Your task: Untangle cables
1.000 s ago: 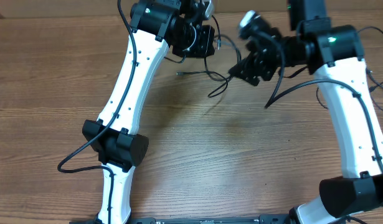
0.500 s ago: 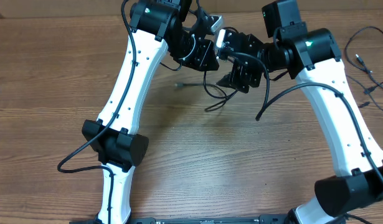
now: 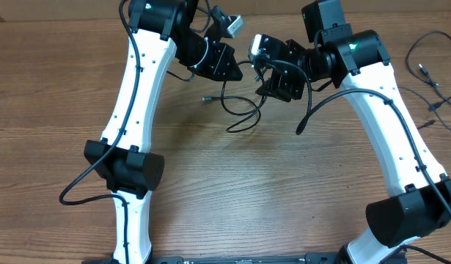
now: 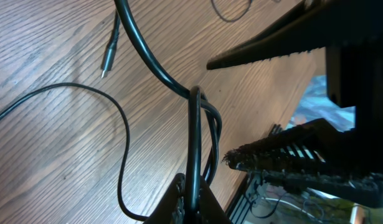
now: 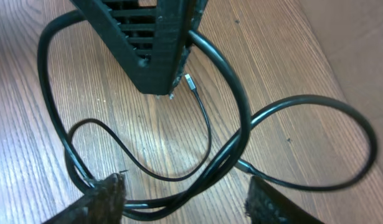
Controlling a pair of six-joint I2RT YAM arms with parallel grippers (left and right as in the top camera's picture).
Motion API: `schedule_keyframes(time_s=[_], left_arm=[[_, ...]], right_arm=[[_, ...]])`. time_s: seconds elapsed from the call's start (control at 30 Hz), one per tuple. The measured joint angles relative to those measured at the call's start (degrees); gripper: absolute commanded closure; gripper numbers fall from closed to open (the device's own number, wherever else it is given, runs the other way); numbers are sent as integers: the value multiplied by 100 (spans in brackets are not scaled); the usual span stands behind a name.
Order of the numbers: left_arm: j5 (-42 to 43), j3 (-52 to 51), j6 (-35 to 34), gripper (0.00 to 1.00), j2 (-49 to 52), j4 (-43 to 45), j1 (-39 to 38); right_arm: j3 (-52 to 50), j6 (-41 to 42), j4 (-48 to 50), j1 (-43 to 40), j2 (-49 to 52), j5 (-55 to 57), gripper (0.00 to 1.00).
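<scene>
The cables point(image 3: 241, 117) are thin black cords looped on the wooden table between both arms, with one small silvery plug point(image 3: 205, 98) lying free. My left gripper point(image 3: 236, 74) is shut on one black cable point(image 4: 194, 137) and holds it raised above the table; its plug point(image 4: 108, 59) lies below on the wood. My right gripper point(image 3: 265, 89) is open close beside the left one. In the right wrist view its fingers point(image 5: 190, 202) straddle doubled cable strands point(image 5: 197, 180) without closing on them. The left gripper's tip point(image 5: 155, 56) shows above a small plug point(image 5: 190, 82).
More loose black cords with plug ends point(image 3: 429, 75) lie at the table's far right edge. The right arm's own thick wire point(image 3: 320, 110) hangs beside the cables. The table's far edge point(image 4: 266, 149) is close behind the grippers.
The right gripper has swung left, close to the left gripper. The left gripper has shifted left and toward the front, pulling its cable along; the loops now lie more spread out on the table.
</scene>
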Motion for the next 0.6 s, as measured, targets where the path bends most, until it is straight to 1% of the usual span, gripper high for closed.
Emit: schedule_keyframes(time_s=[0.07,0.23,0.3,0.33,0.4,0.43,0.6], left_arm=[[107,0,22,96,0,4,22],[295,0,28,96,0,24,22],[407,0,39,96,0,63,22],[448,0,42,96,0,72,22],[581,0,42,96,0,151,24],[619,0,42,96,0,170,24],[734,0,42,96,0,267,24]], right_arm=[[0,4,0,0,0,-13,51],[-2,9,4,0,0,-28,62],[-2,2,13,-4,0,-28,74],[-2,22,11,-4,0,-22,83],[-4,26,20,-4,0,2,94],[-4,24,22,-7,0,9,96],[-4,22,9,-4,0,2,96]])
